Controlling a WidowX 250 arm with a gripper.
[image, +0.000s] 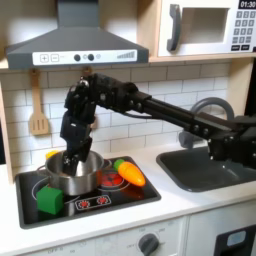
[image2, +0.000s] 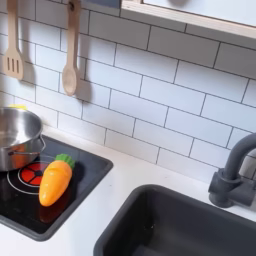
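Observation:
In the first exterior view the black arm reaches from the right and points down over a silver pot (image: 78, 178) on the toy stove (image: 110, 200). The gripper (image: 70, 160) hangs just inside the pot's rim, and its fingers are too dark and small to show whether they are apart. An orange carrot with a green top (image: 130, 173) lies on the stove right of the pot. A green block (image: 50, 200) sits at the stove's front left. In the second exterior view the pot (image2: 14, 138) stands at the left edge, with the carrot (image2: 54, 181) beside it.
A dark sink (image: 205, 172) (image2: 185, 228) with a grey faucet (image: 213, 106) (image2: 236, 172) lies right of the stove. Wooden utensils (image: 38, 108) (image2: 69, 55) hang on the tiled wall. A range hood (image: 75, 45) and a microwave (image: 205, 28) hang overhead.

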